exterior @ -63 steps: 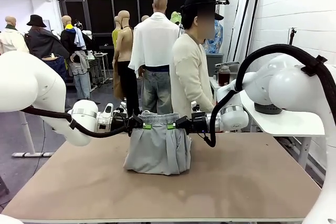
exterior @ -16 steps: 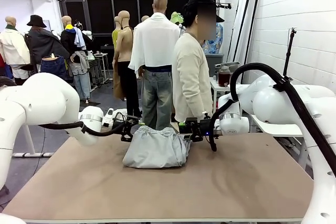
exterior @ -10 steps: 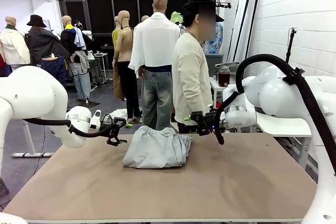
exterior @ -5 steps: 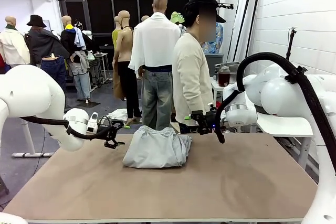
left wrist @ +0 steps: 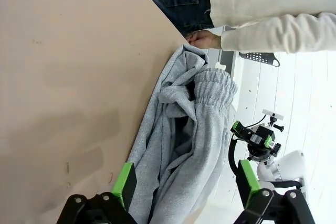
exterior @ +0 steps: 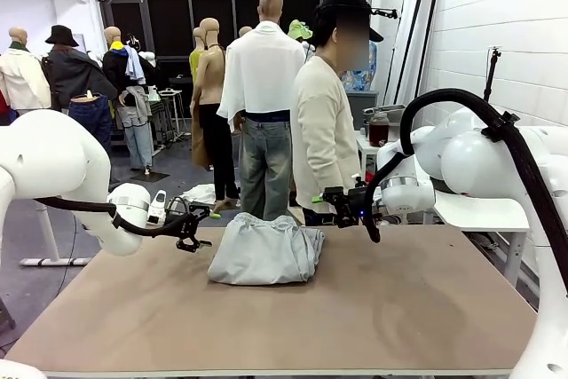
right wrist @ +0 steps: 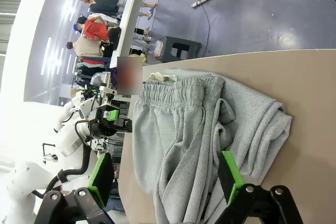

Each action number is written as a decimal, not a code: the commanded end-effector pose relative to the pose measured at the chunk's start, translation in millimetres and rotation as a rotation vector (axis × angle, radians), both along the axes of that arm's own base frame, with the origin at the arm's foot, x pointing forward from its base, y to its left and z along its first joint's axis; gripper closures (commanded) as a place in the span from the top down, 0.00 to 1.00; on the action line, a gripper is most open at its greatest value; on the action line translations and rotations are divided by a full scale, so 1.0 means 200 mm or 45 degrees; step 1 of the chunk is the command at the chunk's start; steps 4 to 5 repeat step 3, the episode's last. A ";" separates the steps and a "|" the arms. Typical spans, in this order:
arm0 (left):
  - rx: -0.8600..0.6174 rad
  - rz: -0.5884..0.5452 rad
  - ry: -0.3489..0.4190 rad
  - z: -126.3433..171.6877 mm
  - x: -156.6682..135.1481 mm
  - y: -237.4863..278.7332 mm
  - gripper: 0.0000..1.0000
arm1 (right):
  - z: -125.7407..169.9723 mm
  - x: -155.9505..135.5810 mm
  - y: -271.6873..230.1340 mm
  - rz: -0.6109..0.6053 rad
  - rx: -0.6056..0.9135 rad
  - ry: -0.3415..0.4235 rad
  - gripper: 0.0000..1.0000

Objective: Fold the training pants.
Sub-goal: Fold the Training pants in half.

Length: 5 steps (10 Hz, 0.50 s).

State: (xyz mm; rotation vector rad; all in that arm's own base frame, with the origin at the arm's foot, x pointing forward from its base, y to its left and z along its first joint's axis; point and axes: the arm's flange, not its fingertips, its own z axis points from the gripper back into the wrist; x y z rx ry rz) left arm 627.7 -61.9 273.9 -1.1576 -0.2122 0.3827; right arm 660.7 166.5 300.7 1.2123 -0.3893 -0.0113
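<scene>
The training pants [exterior: 264, 253] lie in a loose grey heap on the far middle of the brown table [exterior: 399, 308], folded over with the gathered waistband toward the far edge. From my seat at the controls, I see my left gripper [exterior: 197, 226] hovering just left of the heap, its fingers spread and holding nothing. My right gripper [exterior: 326, 205] hangs near the heap's far right corner, its fingers also spread and holding nothing. Neither touches the cloth. In the left wrist view the pants [left wrist: 184, 145] sit between the two green pads [left wrist: 124, 183], and a person's hand [left wrist: 202, 39] rests at the table's far edge beside the waistband. The person [exterior: 327, 122] in a cream sweater stands at the far side.
</scene>
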 end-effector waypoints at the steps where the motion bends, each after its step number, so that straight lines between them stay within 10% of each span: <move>1: 0.005 -0.006 0.013 0.01 0.02 0.00 1.00 | 0.00 0.00 0.00 -0.001 0.001 0.001 1.00; 5: 0.005 -0.006 0.013 0.01 0.02 0.00 1.00 | 0.00 0.00 0.00 -0.001 0.001 0.001 1.00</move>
